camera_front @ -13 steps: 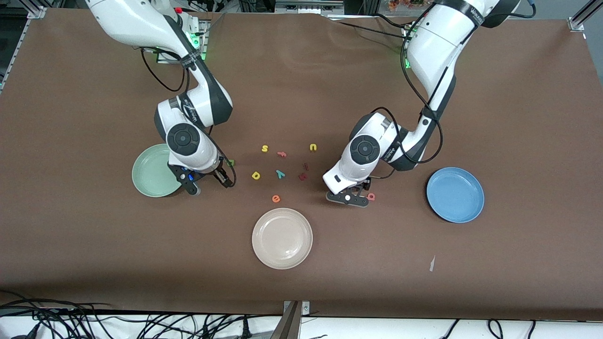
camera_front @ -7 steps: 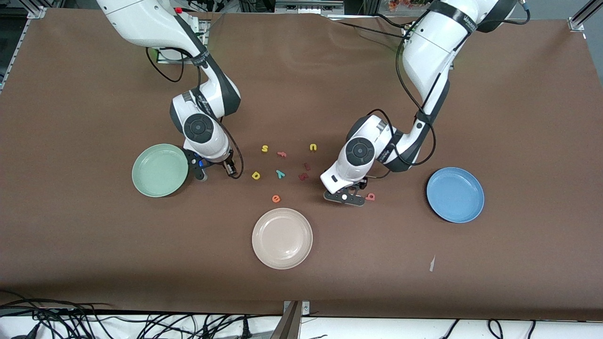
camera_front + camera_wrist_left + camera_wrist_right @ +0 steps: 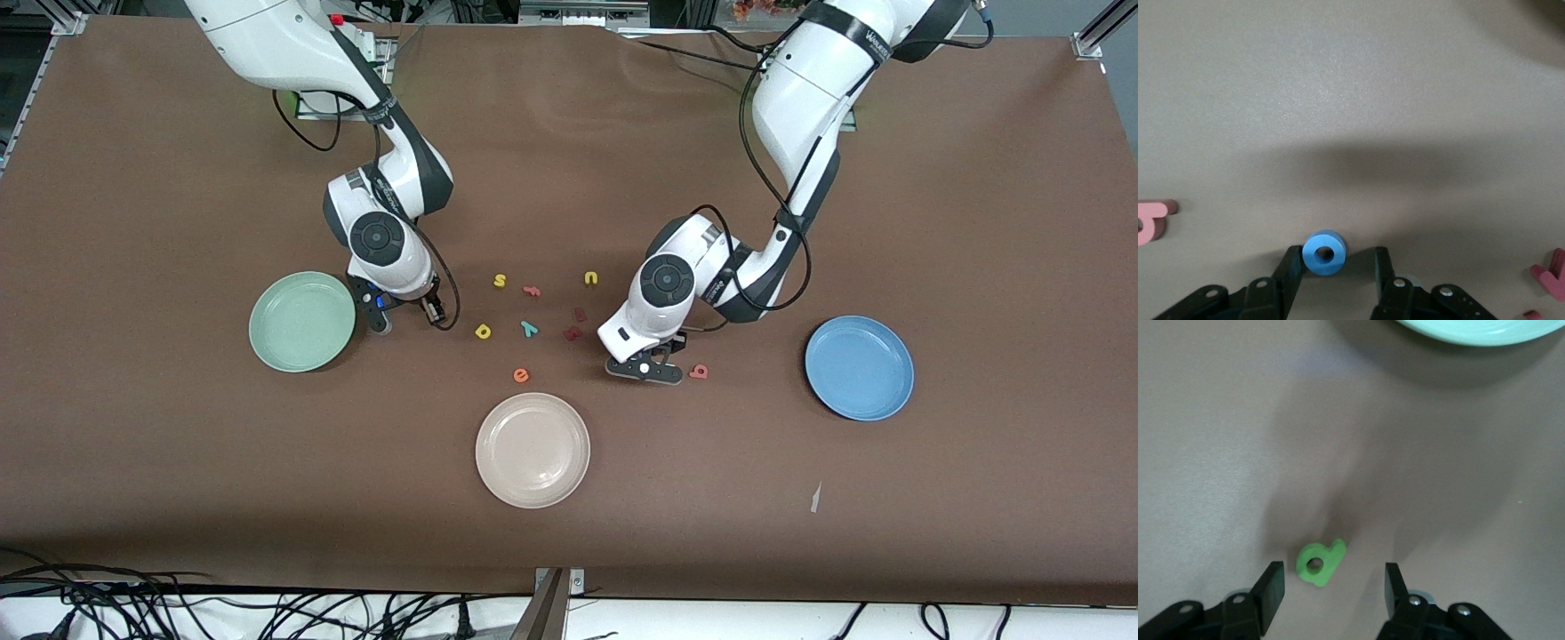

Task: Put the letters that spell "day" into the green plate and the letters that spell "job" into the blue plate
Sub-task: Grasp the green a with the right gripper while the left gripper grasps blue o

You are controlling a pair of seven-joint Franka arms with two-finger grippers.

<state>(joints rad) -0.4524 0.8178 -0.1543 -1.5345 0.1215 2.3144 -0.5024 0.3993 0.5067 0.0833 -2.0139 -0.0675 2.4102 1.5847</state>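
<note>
Here, left pincer [image 3: 1331,267] spread around blue "o" [image 3: 1324,252], right pincer [image 3: 1331,590] spread around green "d" [image 3: 1319,561].

mint-green plate [image 3: 301,321], mid-blue plate [image 3: 859,367], beige plate [image 3: 532,450], blue "o" [image 3: 1324,253], green "d" [image 3: 1320,562], brown table [image 3: 978,222]

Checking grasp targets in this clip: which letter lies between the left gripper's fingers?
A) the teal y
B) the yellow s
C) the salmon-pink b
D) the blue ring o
D: in the left wrist view the blue ring o lies on the table between the fingers of the left gripper, while the salmon-pink b lies apart beside it.
</note>
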